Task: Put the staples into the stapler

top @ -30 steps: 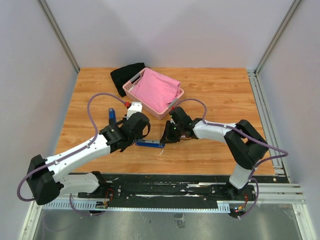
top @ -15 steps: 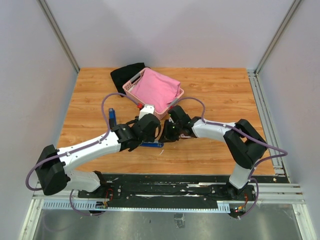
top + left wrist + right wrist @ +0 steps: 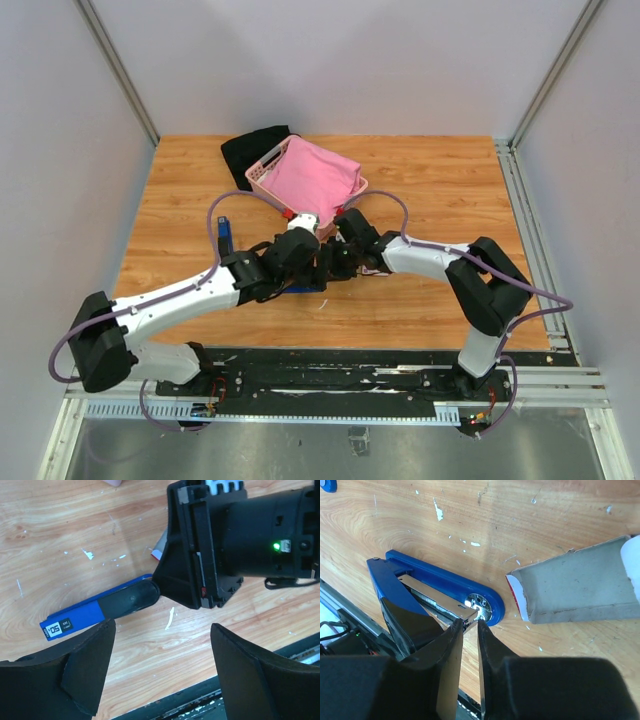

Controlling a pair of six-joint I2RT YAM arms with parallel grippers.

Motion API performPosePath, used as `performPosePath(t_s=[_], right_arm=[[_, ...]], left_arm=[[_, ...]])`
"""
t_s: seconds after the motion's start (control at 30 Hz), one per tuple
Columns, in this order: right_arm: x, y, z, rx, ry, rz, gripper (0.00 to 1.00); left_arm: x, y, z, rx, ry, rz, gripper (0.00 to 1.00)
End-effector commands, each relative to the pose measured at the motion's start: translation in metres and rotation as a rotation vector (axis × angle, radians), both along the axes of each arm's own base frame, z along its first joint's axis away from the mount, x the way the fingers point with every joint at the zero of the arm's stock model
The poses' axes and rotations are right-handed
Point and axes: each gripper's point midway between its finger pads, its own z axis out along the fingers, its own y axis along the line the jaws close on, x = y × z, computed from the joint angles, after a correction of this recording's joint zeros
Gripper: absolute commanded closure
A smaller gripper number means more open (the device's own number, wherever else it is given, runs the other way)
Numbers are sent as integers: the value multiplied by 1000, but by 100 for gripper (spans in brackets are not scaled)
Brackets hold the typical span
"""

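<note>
Far left on the wooden table (image 3: 440, 200) lies one small blue object (image 3: 224, 232) I cannot identify; farther back sit one black cloth (image 3: 250, 150) and one pink basket (image 3: 257, 177) holding one pink cloth (image 3: 310, 180). My left claw (image 3: 162, 630) hangs spread wide and empty over the one blue stapler (image 3: 85, 617), which lies on the wood between my two claws. My right claw (image 3: 470, 623) is pinched almost shut on the silvery rail at the stapler's rounded front end. One opened staple carton (image 3: 570, 587) lies just beside that end, and the staples themselves I cannot make out.
</note>
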Motion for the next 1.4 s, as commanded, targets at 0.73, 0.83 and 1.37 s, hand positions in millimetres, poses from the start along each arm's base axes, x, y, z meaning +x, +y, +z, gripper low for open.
performPosePath(t_s=[0.73,0.83,1.37], right_arm=[[28,-97,66,-44,-293,42,40],[29,-99,72,-25,-306,39,40],[22,-107,79,15,-319,-14,44]], left_arm=[[23,55,-37,147,-386,-535,6],[27,55,-49,183,-350,-543,5],[9,-15,-64,78,-221,-735,71]])
